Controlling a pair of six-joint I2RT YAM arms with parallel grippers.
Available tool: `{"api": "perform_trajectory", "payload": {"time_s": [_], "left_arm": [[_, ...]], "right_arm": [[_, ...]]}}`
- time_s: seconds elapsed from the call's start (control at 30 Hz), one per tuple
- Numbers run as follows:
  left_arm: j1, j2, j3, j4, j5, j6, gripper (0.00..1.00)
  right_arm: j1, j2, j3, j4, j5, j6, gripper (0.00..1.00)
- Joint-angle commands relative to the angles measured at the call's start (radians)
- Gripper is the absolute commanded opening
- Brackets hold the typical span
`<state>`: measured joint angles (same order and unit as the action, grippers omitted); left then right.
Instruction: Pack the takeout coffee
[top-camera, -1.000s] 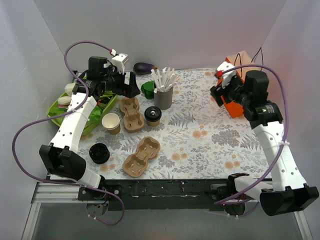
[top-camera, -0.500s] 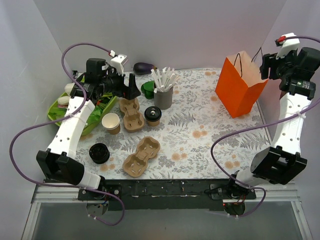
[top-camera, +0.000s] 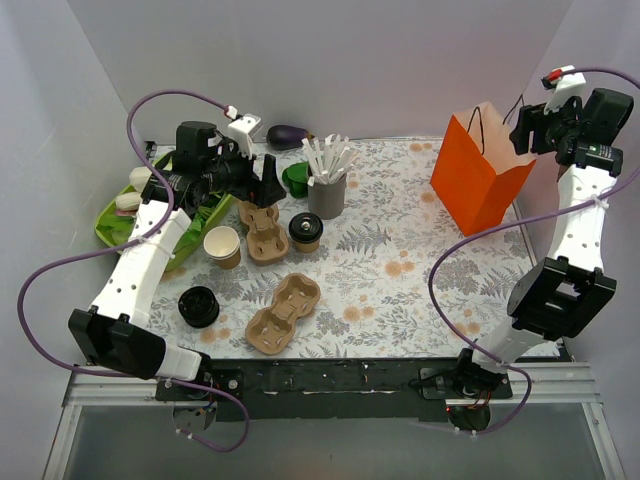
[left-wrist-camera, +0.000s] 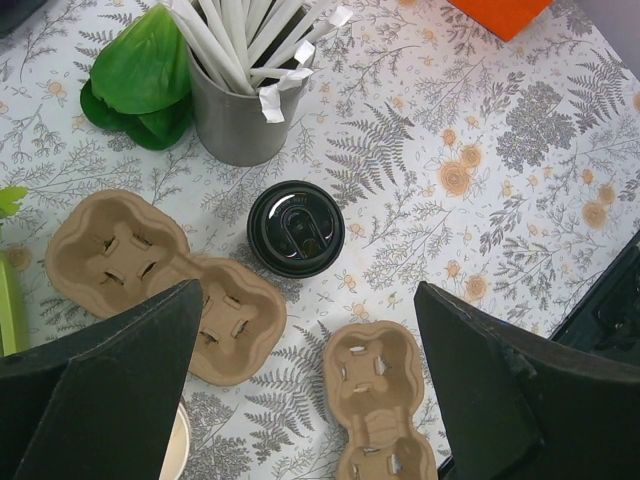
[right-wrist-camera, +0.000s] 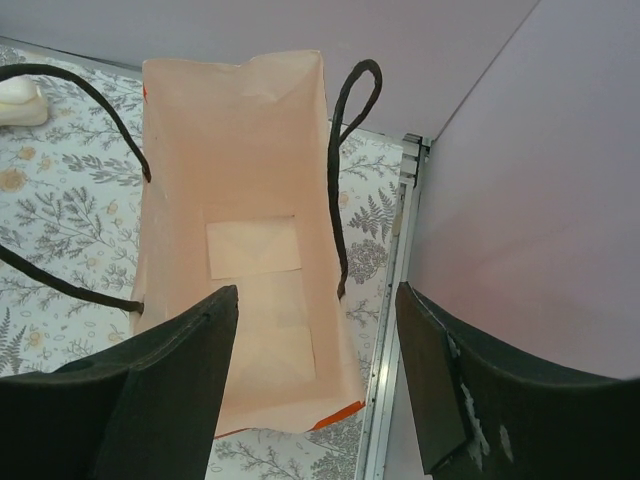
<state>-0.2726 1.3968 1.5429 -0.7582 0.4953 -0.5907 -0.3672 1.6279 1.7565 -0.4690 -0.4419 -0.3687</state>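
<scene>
- Table (top-camera: 420, 270): the flowered cover under everything looks like cloth, so a cup dragged across it may catch. Lift the cup rather than slide it.
- Orange paper bag (top-camera: 478, 170): it stands upright with its mouth open, well to the right of the grey cup of sticks (top-camera: 326, 195). Thin paper with loose cord handles will buckle if you bump a wall.
- Right hand (right-wrist-camera: 315, 295): it is spread and holds nothing, hovering over the bag's mouth, far right of the grey cup.
- Left hand (left-wrist-camera: 310, 295): it is spread wide and empty, hanging above the spot just in front of the grey cup.
- Pulp carrier tray (top-camera: 263, 228): it lies to the front-left of the grey cup. It leaves little room for a finger on that side of the coffee.
- Takeout coffee (top-camera: 305, 231): it stands upright just in front of the grey cup, near it but apart.
  - The paper wall is light and will dent under a hard squeeze.
  - Close on the wall just below the rim, where the lid stiffens it, with gentle pressure.
  - You can't tell from above whether it is filled, so keep it level.
- Black lid (left-wrist-camera: 296, 228): it is smooth, slippery plastic and seems seated. Don't lift by it alone, as it could pop off.
</scene>
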Motion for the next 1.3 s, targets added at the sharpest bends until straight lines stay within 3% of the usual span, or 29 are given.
{"api": "perform_trajectory", "payload": {"time_s": [0.0, 0.37, 0.67, 0.97, 1.27], "left_arm": [[-0.004, -0.032, -0.003, -0.006, 0.003, 0.015, 0.89], [-0.004, -0.004, 0.011, -0.004, 0.014, 0.014, 0.89], [-0.002, 0.01, 0.017, -0.004, 0.017, 0.012, 0.89], [-0.002, 0.025, 0.025, -0.003, 0.035, 0.006, 0.89], [-0.004, 0.025, 0.01, -0.001, 0.037, 0.009, 0.89]], "right_arm": [[-0.004, 0.012, 0.017, 0.013, 0.015, -0.025, 0.71], [-0.004, 0.053, -0.008, 0.018, 0.048, -0.108, 0.68], [-0.003, 0.093, 0.006, -0.019, 0.034, -0.107, 0.59], [-0.003, 0.096, 0.0, -0.042, 0.032, -0.122, 0.43], [-0.003, 0.073, -0.032, -0.1, -0.027, -0.171, 0.12]]}}
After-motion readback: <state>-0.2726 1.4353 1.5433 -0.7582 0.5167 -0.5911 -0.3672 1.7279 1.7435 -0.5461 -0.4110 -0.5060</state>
